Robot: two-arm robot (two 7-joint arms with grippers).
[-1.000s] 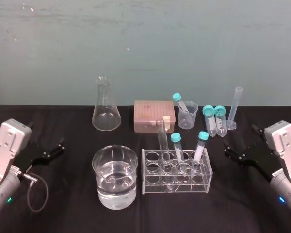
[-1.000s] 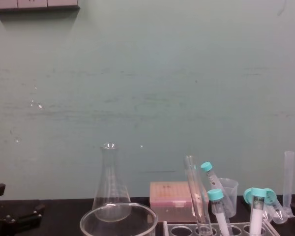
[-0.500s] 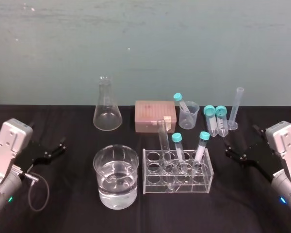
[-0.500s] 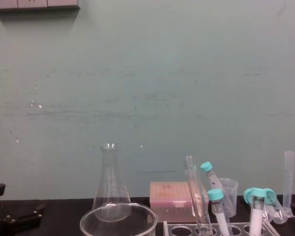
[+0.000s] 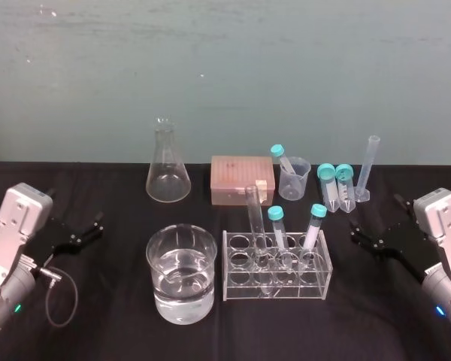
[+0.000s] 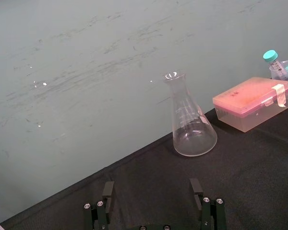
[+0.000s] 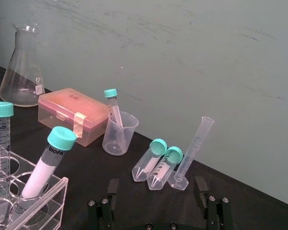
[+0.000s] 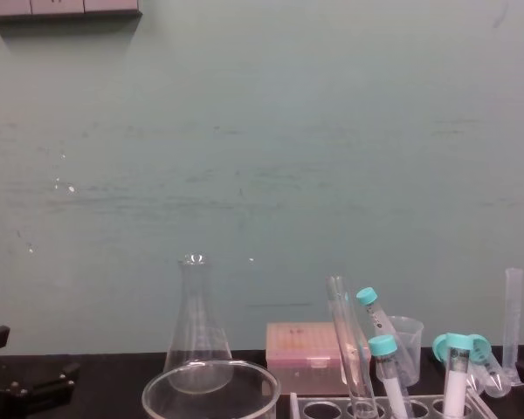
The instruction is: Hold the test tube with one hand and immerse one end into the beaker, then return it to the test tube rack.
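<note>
Head high, chest low; shared rack [image 5: 240, 289]

Your left gripper [image 5: 92, 226], nine o'clock, is black on a silver wrist [image 5: 19, 219], with a grey cable [image 5: 74, 295]. Your right gripper [image 5: 358, 234], three o'clock, matches.

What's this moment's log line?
stage: pre-grasp | test tube: in test tube rack | beaker: part-filled, beside rack | left gripper: jaws open, idle, far left | right gripper: jaws open, idle, far right

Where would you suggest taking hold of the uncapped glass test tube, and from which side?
Probably the bare upper stretch of the test tube, just below its flared rim, above the test tube rack. Come from the robot's left: capped tubes crowd its right, and the left gripper stands open.
</note>
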